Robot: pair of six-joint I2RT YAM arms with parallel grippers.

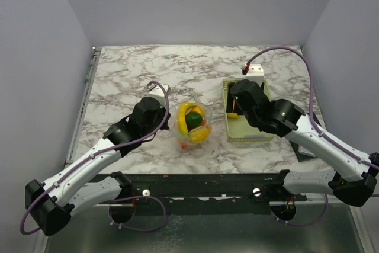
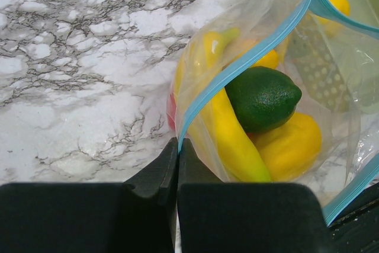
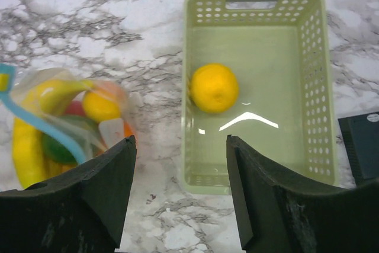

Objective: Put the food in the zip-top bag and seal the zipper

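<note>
The clear zip-top bag (image 1: 193,124) stands open mid-table with a banana (image 2: 234,140), a dark green round piece (image 2: 262,98), a yellow fruit (image 2: 291,146) and a red piece inside. My left gripper (image 2: 178,143) is shut on the bag's light blue zipper strip (image 2: 249,57) at its left side. My right gripper (image 3: 180,146) is open and empty, hovering over the left side of the pale green basket (image 3: 308,57). One yellow lemon (image 3: 214,87) lies in the basket. The bag also shows at the left of the right wrist view (image 3: 65,122).
The basket (image 1: 260,136) sits right of the bag. A dark flat object (image 3: 360,146) lies right of the basket. The marble table's near edge runs along a black rail (image 1: 207,179).
</note>
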